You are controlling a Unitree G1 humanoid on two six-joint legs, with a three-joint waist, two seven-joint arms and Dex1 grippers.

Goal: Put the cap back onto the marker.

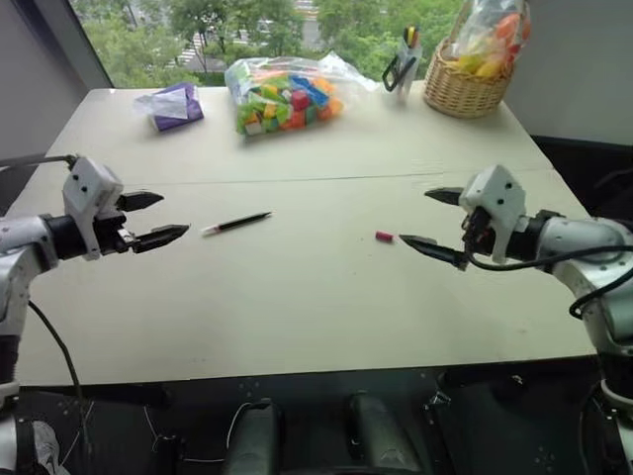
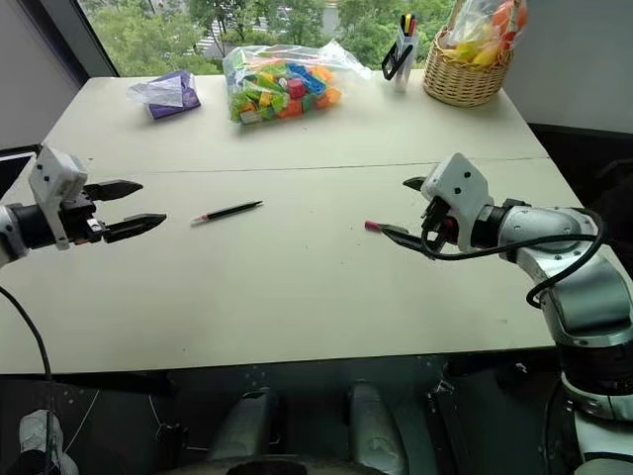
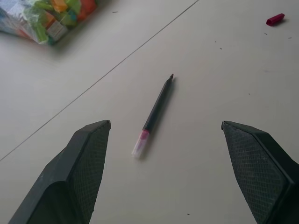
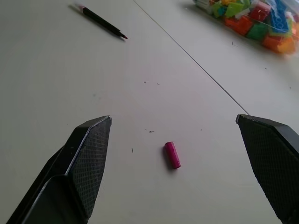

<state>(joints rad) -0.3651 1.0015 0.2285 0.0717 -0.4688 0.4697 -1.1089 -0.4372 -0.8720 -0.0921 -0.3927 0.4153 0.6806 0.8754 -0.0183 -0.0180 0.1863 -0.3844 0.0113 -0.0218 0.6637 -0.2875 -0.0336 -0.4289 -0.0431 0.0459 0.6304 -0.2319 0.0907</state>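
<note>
1. Marker (image 1: pixel 236 224) lies flat on the pale table (image 1: pixel 326 287), near the middle and a little toward the left side; its pale pink end points to the left gripper, its dark end points away.
2. The cap (image 1: pixel 384 236) lies on its side on the table, well apart from the marker, on the right half.
3. The left gripper (image 1: pixel 150 219) hovers above the table near the marker's pink end, with fingers (image 3: pixel 86 158) spread wide and nothing between them.
4. The right gripper (image 1: pixel 438 224) hovers just beside the cap, also spread wide and empty; in the right wrist view the cap (image 4: pixel 172 154) sits between its two fingers (image 4: pixel 88 158).
5. At the far edge stand a bag of coloured blocks (image 1: pixel 282 94), a purple bag (image 1: pixel 176 106), a pen cup (image 1: pixel 406 57) and a wicker basket (image 1: pixel 465 91).
</note>
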